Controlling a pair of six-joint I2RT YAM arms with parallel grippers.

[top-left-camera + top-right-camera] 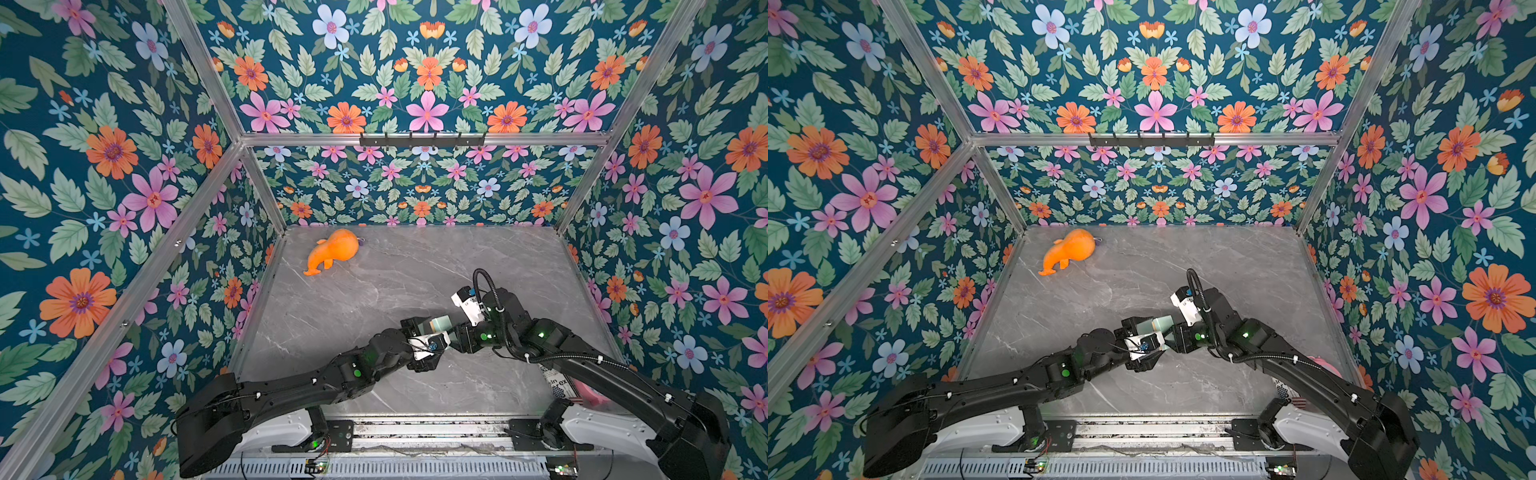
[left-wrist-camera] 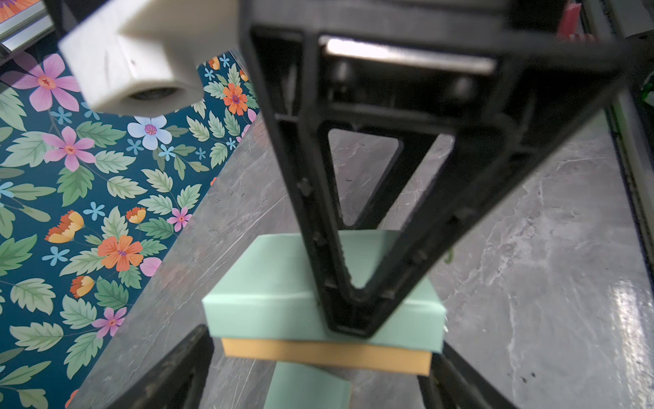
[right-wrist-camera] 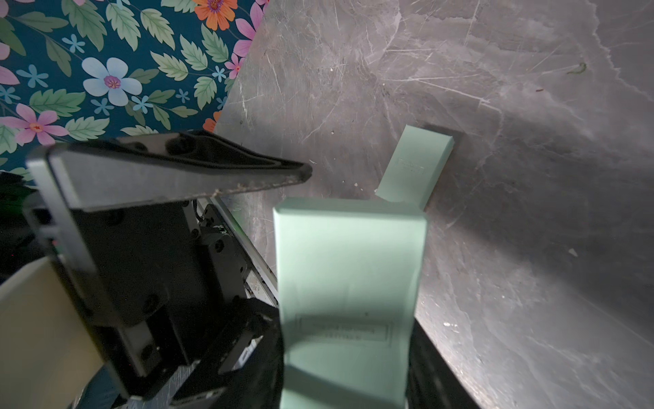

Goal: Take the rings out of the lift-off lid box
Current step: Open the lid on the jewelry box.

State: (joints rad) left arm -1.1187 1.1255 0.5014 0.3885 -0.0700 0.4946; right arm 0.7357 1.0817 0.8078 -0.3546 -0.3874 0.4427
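Grey marble worktop (image 1: 415, 257): right fingers (image 2: 357, 315) clamp the mint-green box (image 3: 346, 255) steady; wide-spread left fingers (image 2: 177, 371) flank it, presumably to pull its lid (image 2: 269, 276).

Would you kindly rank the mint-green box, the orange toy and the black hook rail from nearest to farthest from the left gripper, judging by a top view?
1. mint-green box, right at the left gripper, centre front.
2. orange toy, far left corner of the table.
3. black hook rail, up on the back wall.
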